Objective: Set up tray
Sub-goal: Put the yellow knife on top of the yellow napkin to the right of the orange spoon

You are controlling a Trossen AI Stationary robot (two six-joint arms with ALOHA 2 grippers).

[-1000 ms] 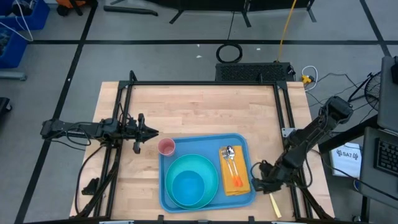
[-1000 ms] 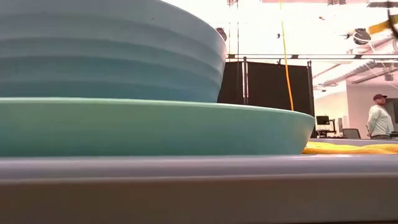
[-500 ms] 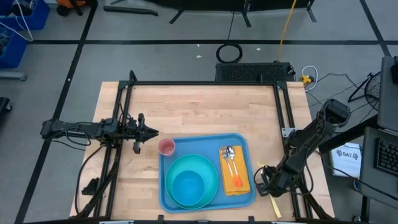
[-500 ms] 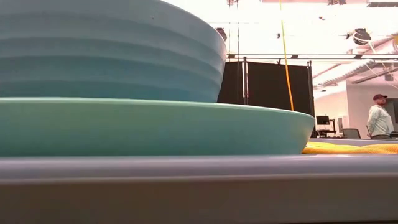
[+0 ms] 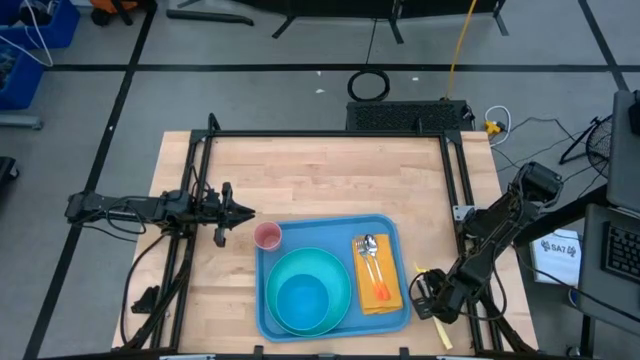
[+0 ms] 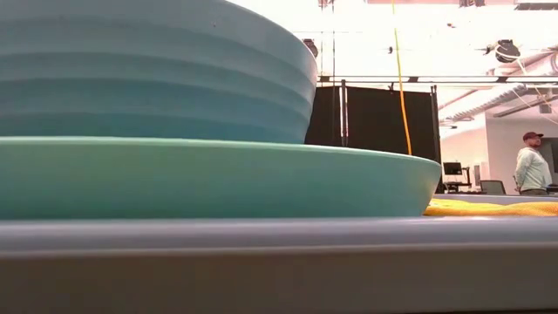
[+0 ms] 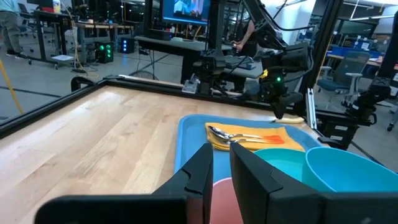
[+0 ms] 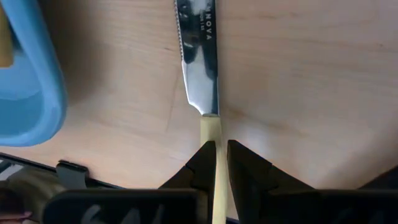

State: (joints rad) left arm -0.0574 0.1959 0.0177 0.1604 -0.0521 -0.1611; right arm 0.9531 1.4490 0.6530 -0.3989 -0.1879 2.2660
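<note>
Overhead light even and bright; counter (image 5: 330, 180) evenly lit, soft shadows only. Low view: ceiling at 1 o'clock blown out to white glare; bowl (image 6: 157, 70) and plate (image 6: 218, 179) close to lens, soft, out of focus. Right wrist view: knife (image 8: 200, 56) blade shows glare, sharp.

We're in a robotics lab: monitors (image 7: 184, 9), equipment benches (image 7: 50, 28), floor cables (image 5: 368, 84), black partition screens (image 6: 375, 118).

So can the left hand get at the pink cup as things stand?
Probably yes. The left hand sits just beside the pink cup at the tray corner, pointing toward it, with only bare table between them.
</note>
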